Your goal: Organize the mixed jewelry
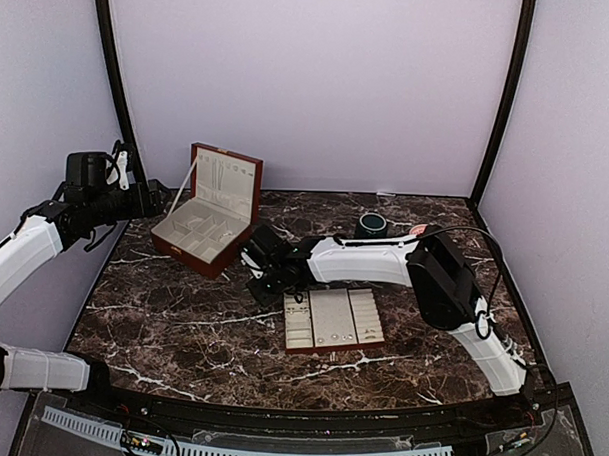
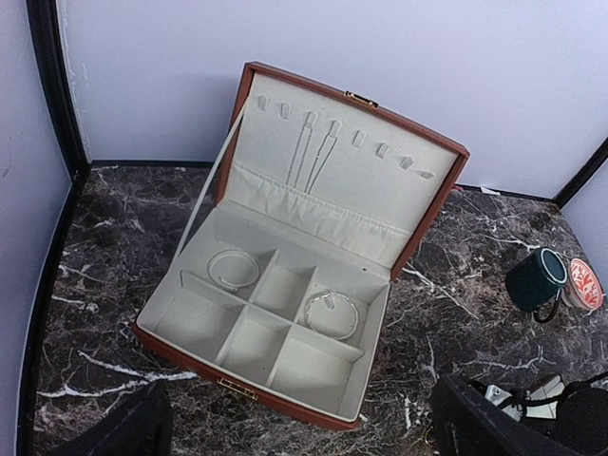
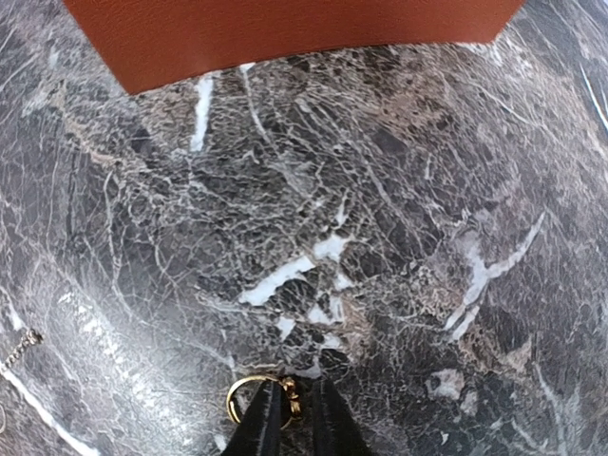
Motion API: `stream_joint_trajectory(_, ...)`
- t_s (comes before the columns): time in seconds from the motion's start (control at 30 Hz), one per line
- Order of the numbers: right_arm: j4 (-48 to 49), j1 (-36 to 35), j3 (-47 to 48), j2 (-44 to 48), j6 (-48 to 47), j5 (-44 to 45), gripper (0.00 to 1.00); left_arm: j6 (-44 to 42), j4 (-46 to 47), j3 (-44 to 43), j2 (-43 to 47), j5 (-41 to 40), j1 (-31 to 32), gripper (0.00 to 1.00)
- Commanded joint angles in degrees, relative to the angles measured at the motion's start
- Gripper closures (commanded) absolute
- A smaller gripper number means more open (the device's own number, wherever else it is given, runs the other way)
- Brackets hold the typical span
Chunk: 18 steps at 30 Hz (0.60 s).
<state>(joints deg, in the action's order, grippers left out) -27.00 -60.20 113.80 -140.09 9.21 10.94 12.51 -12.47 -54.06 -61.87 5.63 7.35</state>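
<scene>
While the right tool (image 3: 296, 391) stands nearly closed, jaws astride one edge of a gold ring (image 3: 253, 397) on the surface (image 3: 399, 237), grip is unconfirmed.

We see a dark marble tabletop (image 1: 181, 314) carrying an open wooden jewelry box (image 1: 183, 256) back left, a cream padded tray (image 1: 331, 317) centrally, a green mug (image 1: 372, 226), a small dish (image 1: 416, 232) and a gold ring (image 3: 235, 389).
</scene>
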Motion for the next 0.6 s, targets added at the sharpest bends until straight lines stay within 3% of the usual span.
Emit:
stream_joint_trajectory(0.0,1.6,0.4,0.4,-0.8,-0.1,-0.9,0.88,0.7,1.0,0.8,0.0,1.9,-0.1,0.03)
stream_joint_trajectory(0.2,4.3,1.0,-3.1,0.9,0.5,-2.0,1.00,2.8,2.5,1.5,-1.9,7.5,-0.1,0.05)
stream_joint_trajectory(0.47,13.3,1.8,-12.9,10.6,3.3,-0.4,1.00,5.5,7.5,3.4,-5.6,17.7,4.0,0.11)
stream_joint_trajectory(0.57,18.0,1.8,-18.5,16.7,4.2,1.1,1.00,7.0,9.4,3.9,-8.1,22.3,6.8,0.18)
